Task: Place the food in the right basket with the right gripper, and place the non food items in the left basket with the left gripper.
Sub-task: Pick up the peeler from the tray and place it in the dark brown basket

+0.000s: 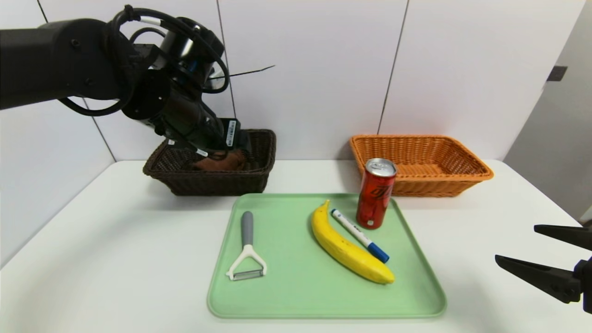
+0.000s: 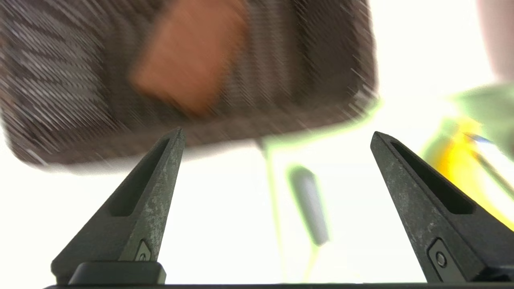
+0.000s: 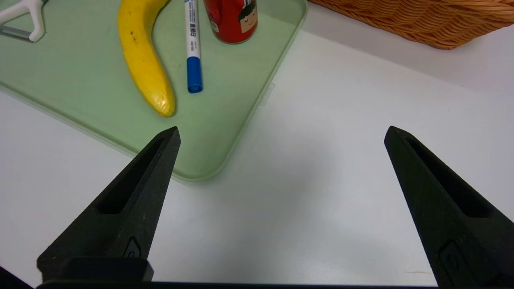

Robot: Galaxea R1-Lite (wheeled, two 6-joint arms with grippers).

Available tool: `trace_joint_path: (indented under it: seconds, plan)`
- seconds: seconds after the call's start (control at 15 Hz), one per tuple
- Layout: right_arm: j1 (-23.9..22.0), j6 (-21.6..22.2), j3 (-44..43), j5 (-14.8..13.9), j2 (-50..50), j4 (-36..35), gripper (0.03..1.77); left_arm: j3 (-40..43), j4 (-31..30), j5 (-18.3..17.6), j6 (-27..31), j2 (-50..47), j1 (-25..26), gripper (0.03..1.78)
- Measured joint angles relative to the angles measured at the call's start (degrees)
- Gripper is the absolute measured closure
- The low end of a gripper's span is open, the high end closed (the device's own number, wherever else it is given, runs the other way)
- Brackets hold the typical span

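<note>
Non-food items are part sorted: the brown cloth (image 1: 221,161) lies inside the left basket (image 1: 259,178), while the peeler (image 1: 247,252) and marker (image 1: 360,235) remain on the green tray (image 1: 296,296) with the banana (image 1: 348,247) and can (image 1: 375,193). Left pincer (image 2: 277,136) hangs above the dark basket's near rim, fingers spread, holding nothing. Right pincer (image 3: 281,132) is parked spread over the counter (image 1: 115,259) beside the tray. Advice: lift clear of the wicker before crossing, then approach the peeler's grey handle squarely and close across its width.
</note>
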Motion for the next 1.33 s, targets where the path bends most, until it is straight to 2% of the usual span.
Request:
trace_joint_path:
  seconds: [0.27, 0.47, 0.67, 1.33]
  plan:
    - [0.0, 0.1, 0.1, 0.1, 0.0, 0.0, 0.04, 0.2, 5.8, 0.1, -10.3, -1.4, -8.1, 0.14]
    - [0.0, 0.1, 0.1, 0.0, -0.1, 0.0, 0.04, 1.7, 7.2, 1.6, -15.3, 0.2, -10.4, 0.14]
    - [0.0, 0.1, 0.1, 0.0, -0.1, 0.0, 0.04, 5.4, 7.0, 3.6, -17.6, 2.6, -10.8, 0.12]
    - [0.0, 0.2, 0.4, 0.0, -0.3, 0.0, 0.04, 7.3, 6.4, 3.7, -21.2, 10.1, -10.6, 0.12]
